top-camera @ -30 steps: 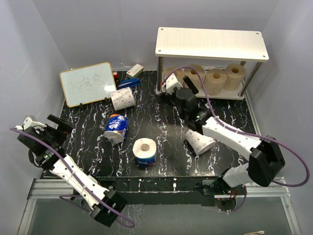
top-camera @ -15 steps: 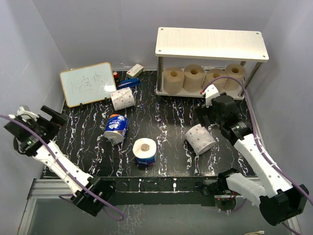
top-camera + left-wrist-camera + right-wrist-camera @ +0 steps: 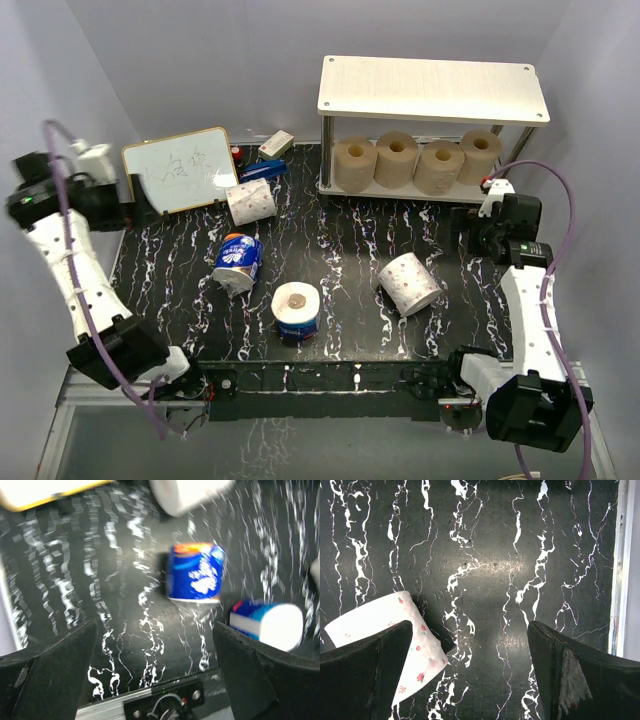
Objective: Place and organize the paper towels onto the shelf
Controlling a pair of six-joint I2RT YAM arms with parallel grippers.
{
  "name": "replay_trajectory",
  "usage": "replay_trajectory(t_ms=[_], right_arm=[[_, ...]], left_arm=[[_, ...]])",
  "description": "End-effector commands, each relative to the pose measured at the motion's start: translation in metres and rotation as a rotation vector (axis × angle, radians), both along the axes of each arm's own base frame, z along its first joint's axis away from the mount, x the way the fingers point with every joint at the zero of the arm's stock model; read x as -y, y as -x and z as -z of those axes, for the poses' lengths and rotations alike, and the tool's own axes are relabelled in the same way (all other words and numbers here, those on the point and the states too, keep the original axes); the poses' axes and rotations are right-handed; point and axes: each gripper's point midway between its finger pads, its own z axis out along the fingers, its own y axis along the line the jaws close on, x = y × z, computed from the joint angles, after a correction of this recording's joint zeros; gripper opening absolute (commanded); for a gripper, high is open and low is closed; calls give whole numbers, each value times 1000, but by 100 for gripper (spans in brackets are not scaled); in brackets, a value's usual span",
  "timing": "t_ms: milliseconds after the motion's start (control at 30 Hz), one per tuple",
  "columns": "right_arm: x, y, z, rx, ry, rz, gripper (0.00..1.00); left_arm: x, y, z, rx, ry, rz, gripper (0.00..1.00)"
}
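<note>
The shelf (image 3: pixel 433 88) stands at the back right, with four tan paper towels (image 3: pixel 416 161) in a row on its lower board. On the table lie a white roll (image 3: pixel 251 200), a blue-wrapped roll (image 3: pixel 238 262), an upright blue-banded roll (image 3: pixel 296 312) and a white flower-patterned roll (image 3: pixel 410 283). My right gripper (image 3: pixel 472 236) is open and empty, right of the patterned roll (image 3: pixel 385 630). My left gripper (image 3: pixel 138 203) is open and empty at the far left by the whiteboard. Its view shows the blue-wrapped roll (image 3: pixel 195 572) and the banded roll (image 3: pixel 267 625).
A small framed whiteboard (image 3: pixel 181 170) leans at the back left, with small boxes (image 3: pixel 276 146) and a blue item (image 3: pixel 262 172) beside it. Grey walls close in both sides. The table's metal front edge (image 3: pixel 320 378) runs between the arm bases.
My right gripper has drawn back from the shelf's lower board to the right side, leaving four tan rolls there. My left arm has swung up and back toward the whiteboard.
</note>
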Motion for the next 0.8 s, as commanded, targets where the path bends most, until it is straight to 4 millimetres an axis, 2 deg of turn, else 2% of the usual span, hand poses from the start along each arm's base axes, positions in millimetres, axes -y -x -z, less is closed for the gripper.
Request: replay_trajectory(t_ms=[0, 67, 100, 133, 200, 267, 333, 400, 467, 533, 633, 767], right_arm=[[-4, -6, -36, 116, -55, -31, 99], [0, -6, -35, 114, -54, -18, 98], [1, -6, -34, 110, -55, -14, 98], [3, -7, -32, 105, -54, -5, 98], [11, -7, -30, 100, -46, 22, 98], [18, -8, -24, 90, -45, 48, 98], [24, -8, -18, 84, -48, 57, 98], [26, -6, -15, 79, -51, 57, 98], [28, -2, -24, 100, -46, 56, 98], [33, 2, -38, 173, -31, 72, 98], [35, 11, -51, 238, -19, 71, 98], [42, 11, -46, 216, -30, 88, 98]], left_arm=[[63, 12, 12, -59, -285, 307, 98], [74, 4, 34, -160, -274, 349, 98], [79, -4, 50, -237, -268, 341, 93], [87, -10, 57, -273, -277, 358, 88], [117, -12, 60, -283, -297, 451, 85], [148, -12, 56, -239, -306, 539, 88], [175, -5, 57, -229, -265, 625, 91], [209, 10, 67, -256, -189, 729, 91], [242, 27, 78, -262, -184, 808, 89], [266, 37, 80, -213, -203, 846, 89], [284, 44, 84, -200, -161, 870, 90], [294, 48, 118, -282, -104, 872, 86]])
